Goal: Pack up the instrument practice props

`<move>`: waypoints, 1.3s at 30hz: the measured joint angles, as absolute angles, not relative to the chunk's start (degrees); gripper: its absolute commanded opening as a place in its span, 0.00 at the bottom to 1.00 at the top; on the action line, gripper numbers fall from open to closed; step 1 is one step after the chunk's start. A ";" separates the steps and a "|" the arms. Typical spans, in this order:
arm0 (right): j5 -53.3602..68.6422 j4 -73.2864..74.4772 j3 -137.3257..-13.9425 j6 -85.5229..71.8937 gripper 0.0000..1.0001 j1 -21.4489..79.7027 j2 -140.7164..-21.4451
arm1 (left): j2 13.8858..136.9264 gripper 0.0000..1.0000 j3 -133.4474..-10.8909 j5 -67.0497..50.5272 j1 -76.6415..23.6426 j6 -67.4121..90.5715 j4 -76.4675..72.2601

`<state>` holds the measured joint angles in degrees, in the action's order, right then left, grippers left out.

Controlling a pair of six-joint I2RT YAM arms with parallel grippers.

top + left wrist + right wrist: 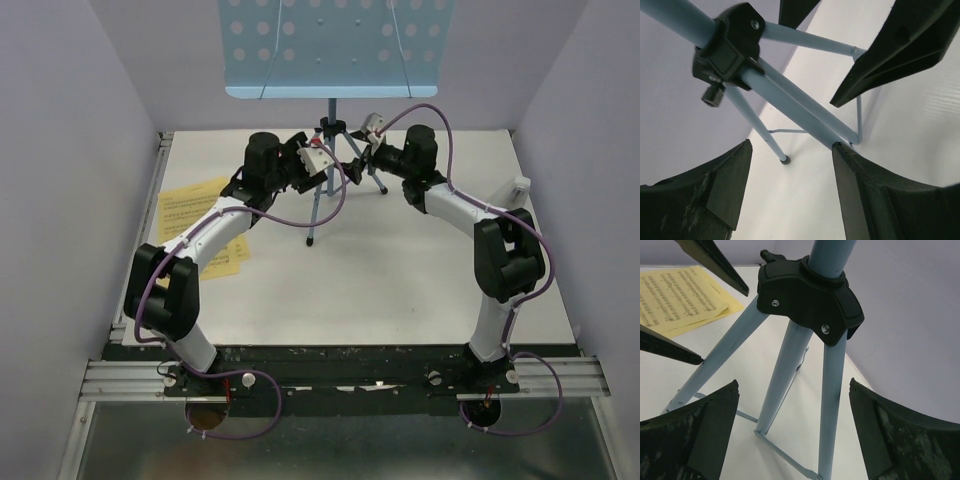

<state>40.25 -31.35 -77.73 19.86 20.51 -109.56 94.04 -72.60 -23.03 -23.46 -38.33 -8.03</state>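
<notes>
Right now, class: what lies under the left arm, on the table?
Yellow sheet-music pages lie flat on the table beneath the left arm. The arm covers their middle, so the page count cannot be seen.

Two arms, white curved link shells joined by black cylindrical joint housings: left arm (215, 232), right arm (455, 205). You can trace a purple cable (437, 106) looping along each. Black wedge-shaped fingers (715, 195) of the left gripper (790, 145) and right gripper (793, 382) carry grey scuffs.
</notes>
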 measured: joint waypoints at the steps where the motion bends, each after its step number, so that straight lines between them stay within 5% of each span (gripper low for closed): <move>1: 40.23 -30.89 -77.73 20.01 0.94 20.51 -109.56 | 93.89 0.74 -72.14 -23.07 -23.49 -37.30 -7.97; 20: 38.54 -21.08 -82.98 29.74 0.76 20.51 -110.26 | 92.31 0.75 -60.40 -24.53 -23.75 -27.92 -8.05; 32: 38.35 -14.15 -84.29 33.10 0.75 20.51 -110.24 | 98.94 0.46 -61.84 -34.15 -23.86 -24.23 -2.70; 37: 38.30 -11.81 -83.46 34.54 0.75 20.51 -109.56 | 96.77 0.46 -60.58 -38.74 -25.17 -27.03 2.09; 39: 38.30 -10.50 -82.52 35.20 0.75 20.51 -108.64 | 94.63 0.54 -58.33 -39.79 -26.59 -28.34 3.14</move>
<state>38.30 -10.50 -82.52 35.20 20.51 -108.64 94.63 -58.33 -39.79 -26.59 -28.34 3.14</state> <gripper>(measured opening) 0.752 0.458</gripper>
